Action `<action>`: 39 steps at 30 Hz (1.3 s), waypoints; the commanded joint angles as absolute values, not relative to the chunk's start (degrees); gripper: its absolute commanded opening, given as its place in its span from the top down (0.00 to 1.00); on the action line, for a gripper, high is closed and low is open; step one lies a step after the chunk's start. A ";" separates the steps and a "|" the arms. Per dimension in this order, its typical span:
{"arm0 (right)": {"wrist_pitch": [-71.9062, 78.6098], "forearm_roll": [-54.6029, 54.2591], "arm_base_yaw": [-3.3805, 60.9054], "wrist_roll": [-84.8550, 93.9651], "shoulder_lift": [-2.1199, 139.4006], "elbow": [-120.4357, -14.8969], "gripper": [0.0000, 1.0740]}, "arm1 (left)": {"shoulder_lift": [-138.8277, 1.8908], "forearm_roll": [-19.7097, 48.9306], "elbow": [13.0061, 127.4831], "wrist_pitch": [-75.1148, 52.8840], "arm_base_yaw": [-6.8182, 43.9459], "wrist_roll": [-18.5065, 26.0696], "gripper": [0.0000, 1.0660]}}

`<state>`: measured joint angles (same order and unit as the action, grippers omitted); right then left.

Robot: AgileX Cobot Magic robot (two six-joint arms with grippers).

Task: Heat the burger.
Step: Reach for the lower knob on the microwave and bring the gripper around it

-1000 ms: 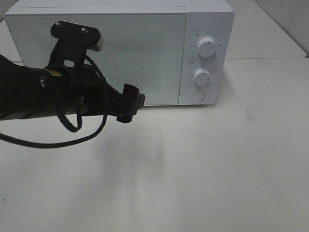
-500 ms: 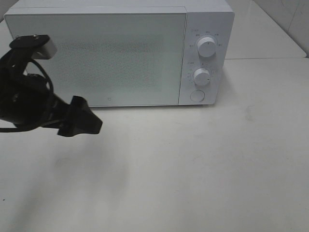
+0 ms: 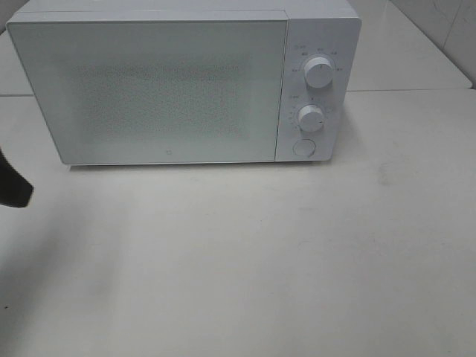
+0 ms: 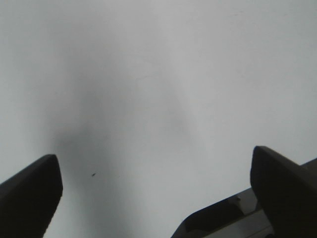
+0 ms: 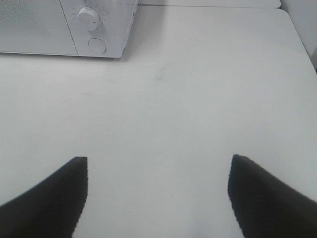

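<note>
Looking for the burger: not visible in any view. No sign of it on the stretch of table (image 3: 260, 260) the overhead camera covers. The microwave (image 3: 171, 82) sits at 12 o'clock with its door (image 3: 149, 89) shut, and the frosted panel hides the cavity. My guess is it's inside, but I can't confirm that.

Left gripper (image 4: 153, 161): fingers spread wide, nothing between them, only bare tabletop below. Overhead it's just a dark tip at the 9 o'clock edge, well apart from the microwave.

Right gripper (image 5: 158, 159): fingers also spread, empty, over bare table. It doesn't show overhead, but its wrist camera sees the microwave's control corner ahead, so it faces the panel from a distance.

Key relation: the controls stack at the microwave's 3 o'clock end, roughly 1 o'clock from the overhead centre, with upper knob (image 3: 319, 73), lower knob (image 3: 311, 117) and round button (image 3: 303, 147) below them. The box's long axis runs 9-to-3 and the door takes up everything from the panel over to the 9 o'clock end. If the burger is loaded, the next step is likely a knob turn, and the right arm looks better placed for it. The left sits on the far side of the door.

Surface: matte white, flat, faint scuffs. Plenty of room from 3 through 6 to 9 o'clock.
</note>
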<state>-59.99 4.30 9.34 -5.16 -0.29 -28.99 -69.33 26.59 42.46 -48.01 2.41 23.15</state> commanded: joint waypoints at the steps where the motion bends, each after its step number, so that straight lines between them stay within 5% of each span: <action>1: -59.42 4.24 9.22 -4.64 -1.83 -29.05 0.30 | -64.11 21.14 42.40 -51.28 -1.43 16.90 0.08; 5: -59.42 4.24 9.22 -4.64 -1.83 -29.05 0.30 | -56.84 14.67 42.40 -53.80 -3.61 10.31 0.08; 11: -59.42 4.24 9.22 -4.64 -1.83 -29.05 0.30 | -48.53 9.28 42.17 -57.70 -3.61 7.10 0.08; 22: -59.42 4.24 9.22 -4.70 -1.83 -29.05 0.30 | -33.29 6.70 29.91 -52.25 -3.61 3.61 0.08; 39: -59.42 4.24 9.22 -4.70 -1.83 -29.05 0.30 | -14.50 5.67 30.02 -57.07 -3.61 3.61 0.08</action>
<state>-59.99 4.30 9.34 -5.16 -0.29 -28.99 -14.90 5.79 29.97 -56.44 -3.55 4.07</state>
